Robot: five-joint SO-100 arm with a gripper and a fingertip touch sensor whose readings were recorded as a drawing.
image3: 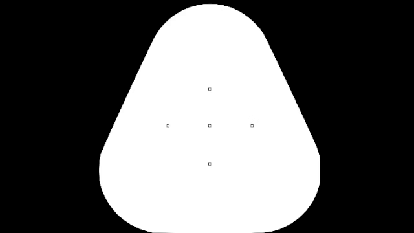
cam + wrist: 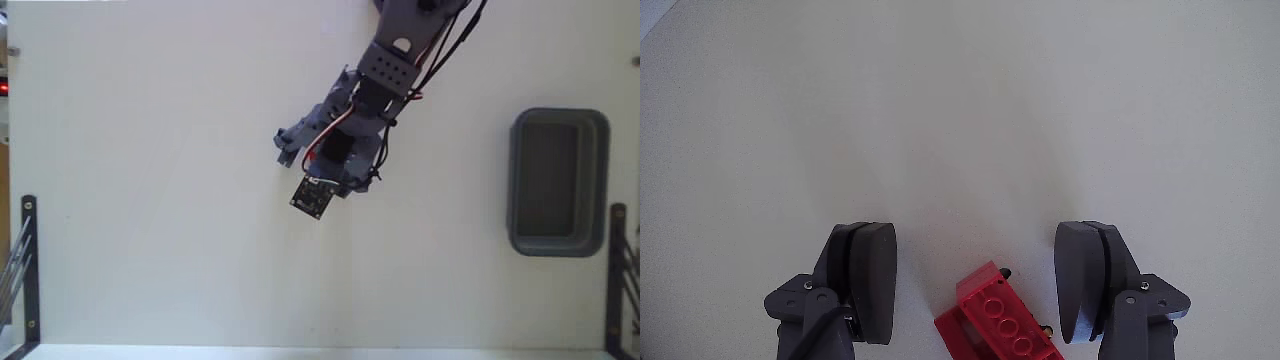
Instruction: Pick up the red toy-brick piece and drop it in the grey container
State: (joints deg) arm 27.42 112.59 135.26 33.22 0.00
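Note:
In the wrist view the red toy-brick piece (image 2: 995, 320) lies on the white table at the bottom edge, studs up, turned at an angle. My gripper (image 2: 978, 240) is open, and the brick sits between its two dark fingers (image 2: 868, 275), nearer the right one. Neither finger clearly touches it. In the fixed view my gripper (image 2: 318, 160) reaches down from the top centre over the table, and the arm hides the brick. The grey container (image 2: 516, 180) stands far off at the right edge and looks empty.
Dark metal frame pieces stand at the lower left (image 2: 28, 260) and lower right (image 2: 617, 270) edges of the fixed view. A small camera board (image 2: 312, 197) hangs off the wrist. White table surface (image 2: 150, 200) spreads around the arm.

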